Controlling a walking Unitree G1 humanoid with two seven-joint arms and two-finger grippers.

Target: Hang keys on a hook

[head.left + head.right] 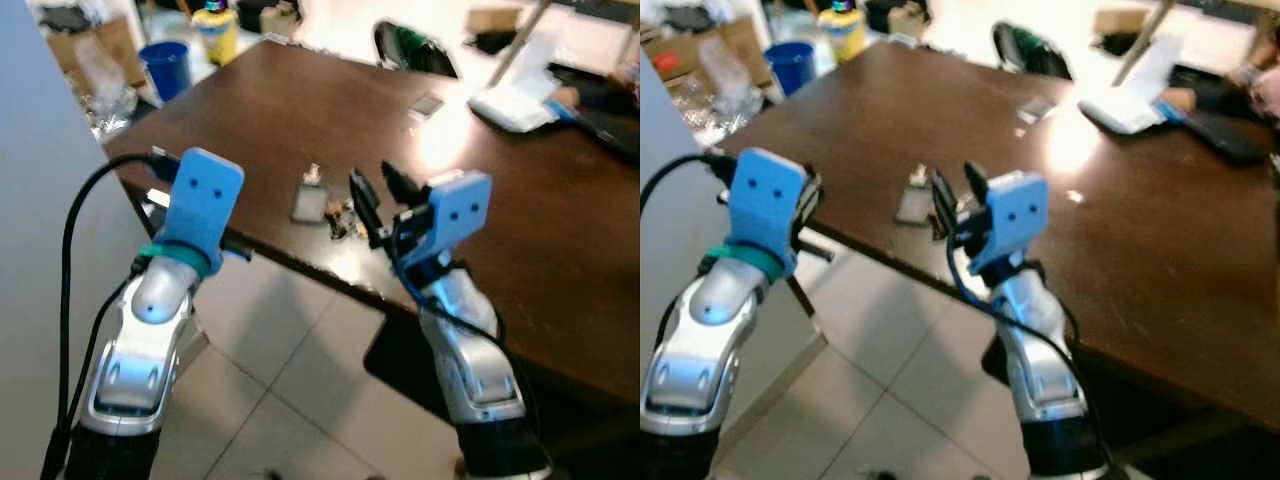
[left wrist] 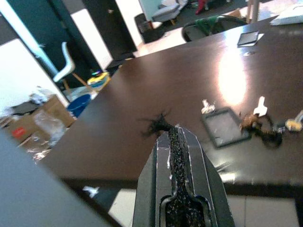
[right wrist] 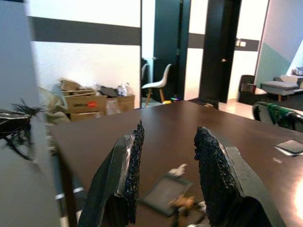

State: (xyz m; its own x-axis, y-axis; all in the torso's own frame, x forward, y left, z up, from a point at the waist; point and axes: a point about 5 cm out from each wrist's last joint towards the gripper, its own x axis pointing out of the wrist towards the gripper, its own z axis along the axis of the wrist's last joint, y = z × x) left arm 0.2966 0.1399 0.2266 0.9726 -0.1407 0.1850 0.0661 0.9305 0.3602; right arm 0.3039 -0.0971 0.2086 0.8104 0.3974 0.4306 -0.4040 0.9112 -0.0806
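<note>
keys (image 1: 345,218) lay by the table (image 1: 560,270) edge; right gripper (image 1: 377,192), fingers spread, needed lowering squarely over them; left gripper (image 2: 176,142) was pressed together.

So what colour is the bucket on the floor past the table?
Blue. The bucket shows best in the left eye view.

You see silver arms, light-blue wrist blocks with two screw dots, black cables, and rough black fingers (image 3: 215,175)

Head views down over table (image 1: 300,120); wrist views level, close
</note>
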